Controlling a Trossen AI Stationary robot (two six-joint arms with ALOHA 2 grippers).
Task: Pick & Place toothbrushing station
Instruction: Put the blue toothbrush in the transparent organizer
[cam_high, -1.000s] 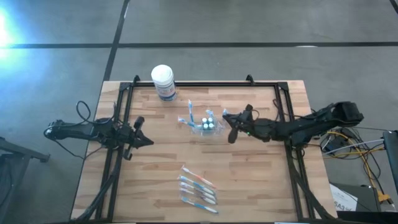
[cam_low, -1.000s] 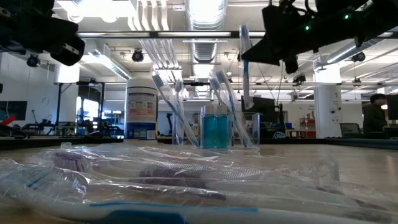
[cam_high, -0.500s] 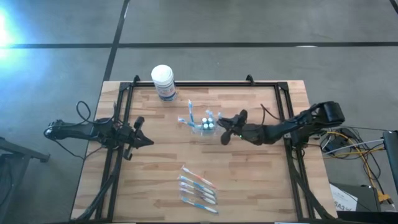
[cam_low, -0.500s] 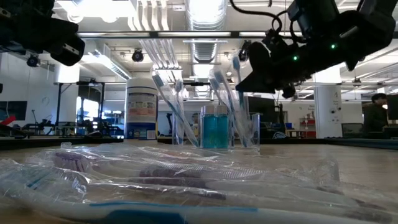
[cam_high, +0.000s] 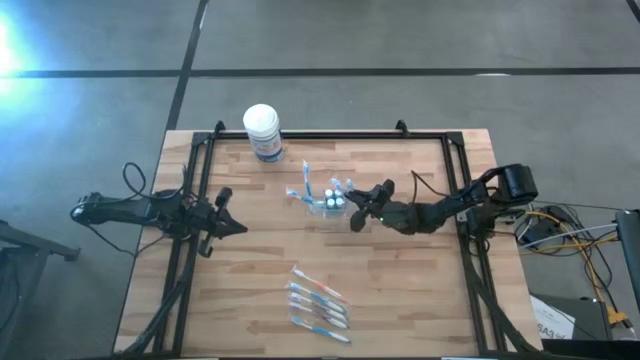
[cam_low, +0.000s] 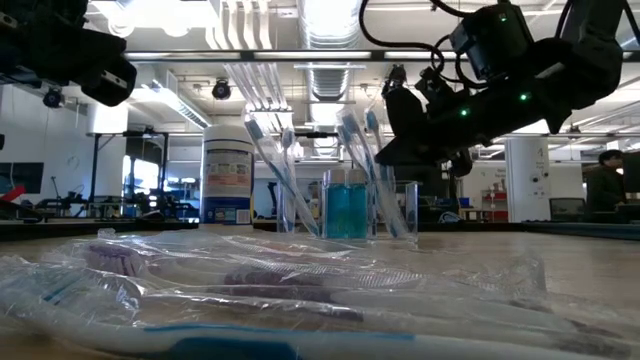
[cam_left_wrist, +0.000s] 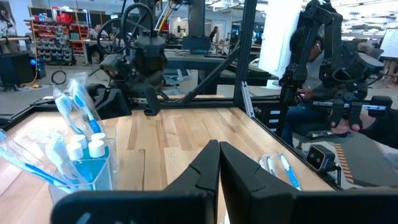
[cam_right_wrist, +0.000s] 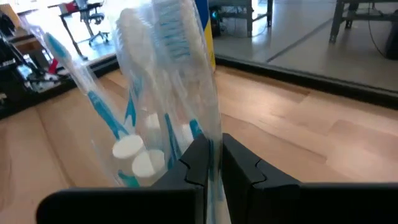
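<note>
Wooden table (cam_high: 400, 290) seen from above, clear cup (cam_high: 326, 203) at centre, right gripper (cam_high: 358, 211) beside it at three o'clock, left gripper (cam_high: 238, 227) toward nine o'clock, wrapped toothbrushes (cam_high: 318, 305) at six o'clock, white-lidded tub (cam_high: 262, 129) at eleven o'clock.

Two dark jointed arms, black cables, green lights.

Bright, even light falls from ceiling lamps (cam_low: 330, 20) that glare white in the low view. Glare also washes the floor (cam_high: 12, 45) beyond the tabletop's far left corner. Wrapped toothbrushes (cam_low: 200, 300) nearest the low camera are blurred; the right wrist view is soft close up.
</note>
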